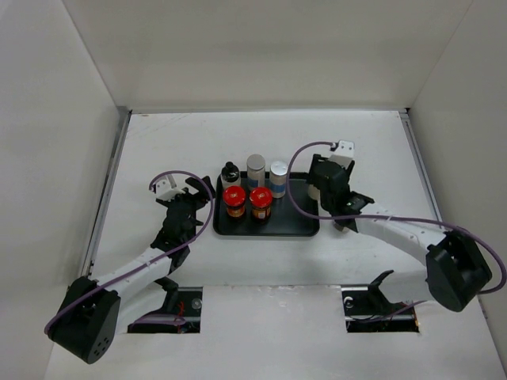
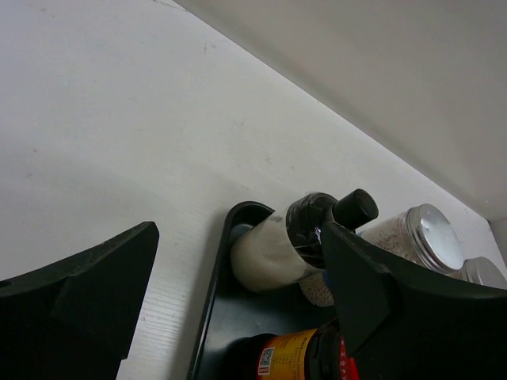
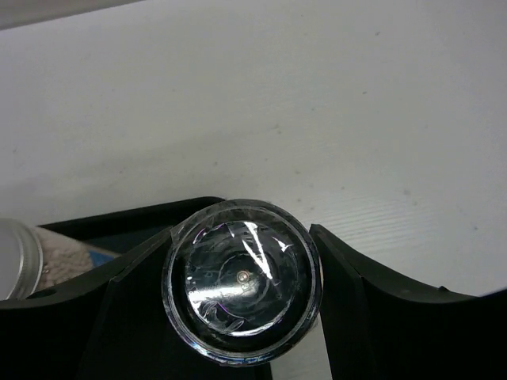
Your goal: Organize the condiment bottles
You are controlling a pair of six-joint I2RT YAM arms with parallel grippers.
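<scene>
Bottle (image 3: 242,277) end-on, axis prob. vertical

Fixed camera looks down on the whole table (image 1: 238,261); both wrist cameras sit close at opposite edges of the black tray (image 1: 295,223).

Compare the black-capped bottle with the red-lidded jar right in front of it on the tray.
The black-capped bottle has a narrow black cap; the red-lidded jar a wide red lid. The bottle's body is pale with a black-wrapped neck; the jar's is dark with a yellow label. The bottle stands in the back row, the jar in front. Both are upright at the left end of the black tray.
</scene>
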